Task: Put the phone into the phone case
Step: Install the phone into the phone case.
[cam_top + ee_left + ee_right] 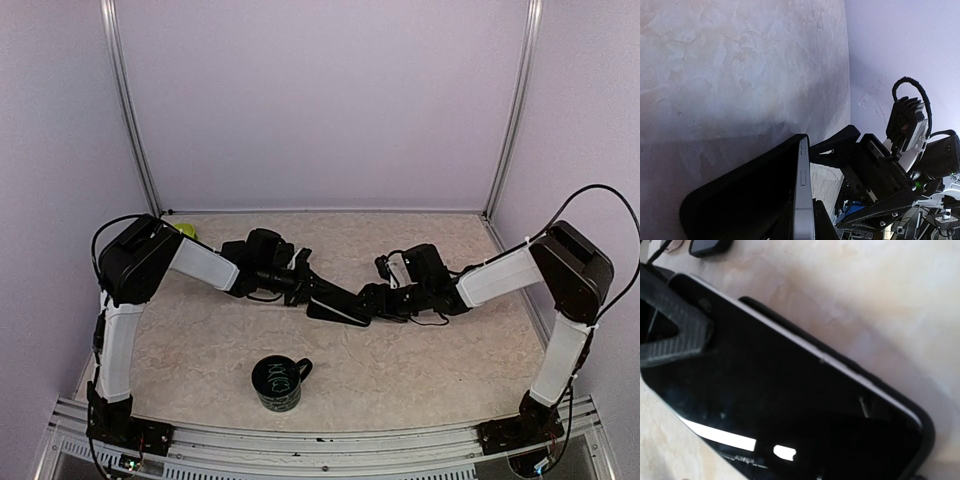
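Left hand (314,289) is clamped shut on the phone (342,310) at mid-table. The right hand (386,300) meets the same phone from the other side with its fingers (840,141) wide apart; whether they press on it cannot be told.

The table (200,350) is a pale beige, marbled slab. A metal rail (330,440) runs along its near edge beside both arm bases. Just beyond the rail, left of centre, stands a dark mug (277,385) with pale scribbles and its handle to the right, well apart from either hand. Farther back, behind the left elbow, a small yellow-green thing (186,230) peeks out. Plain lavender-white walls (320,100) close the table on three sides, with thin metal posts (130,110) at the far corners.

The phone lies between the two hands, its long axis running from one to the other. One ribbed left finger (675,335) rests flat on the dark screen near one end. The black case (740,200) sits against the phone's back, and the silver side with its buttons stands proud of the case rim along one long edge.

From above, phone, case and hands merge into one dark shape. The phone fills the right wrist view, so none of that hand's own fingers can be made out there. Whether the phone touches the table is unclear, as is what the yellow-green thing is.
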`<move>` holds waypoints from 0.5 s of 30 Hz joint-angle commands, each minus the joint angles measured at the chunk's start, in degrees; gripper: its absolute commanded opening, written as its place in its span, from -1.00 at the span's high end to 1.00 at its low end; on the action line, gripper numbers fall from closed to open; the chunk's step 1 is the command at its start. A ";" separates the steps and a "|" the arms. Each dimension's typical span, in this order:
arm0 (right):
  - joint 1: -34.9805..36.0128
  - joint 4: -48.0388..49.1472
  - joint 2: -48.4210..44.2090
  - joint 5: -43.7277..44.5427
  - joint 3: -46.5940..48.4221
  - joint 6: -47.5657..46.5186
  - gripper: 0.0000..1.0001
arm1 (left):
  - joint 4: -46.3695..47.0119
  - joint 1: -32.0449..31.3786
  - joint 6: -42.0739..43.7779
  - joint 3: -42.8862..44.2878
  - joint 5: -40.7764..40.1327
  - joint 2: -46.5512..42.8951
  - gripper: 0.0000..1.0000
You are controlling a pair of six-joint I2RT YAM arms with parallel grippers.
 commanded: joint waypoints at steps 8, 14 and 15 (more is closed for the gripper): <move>1.38 3.36 1.43 -1.89 1.31 0.93 -0.84 | 4.40 -2.02 -3.06 -4.12 -3.20 1.39 1.00; 2.01 4.23 1.98 -3.01 1.41 1.46 -0.84 | 10.15 -2.15 -5.70 -6.56 -3.06 1.49 1.00; 2.02 4.10 1.70 -2.83 1.33 1.32 -0.84 | 10.73 -2.03 -5.80 -6.93 -2.93 1.38 1.00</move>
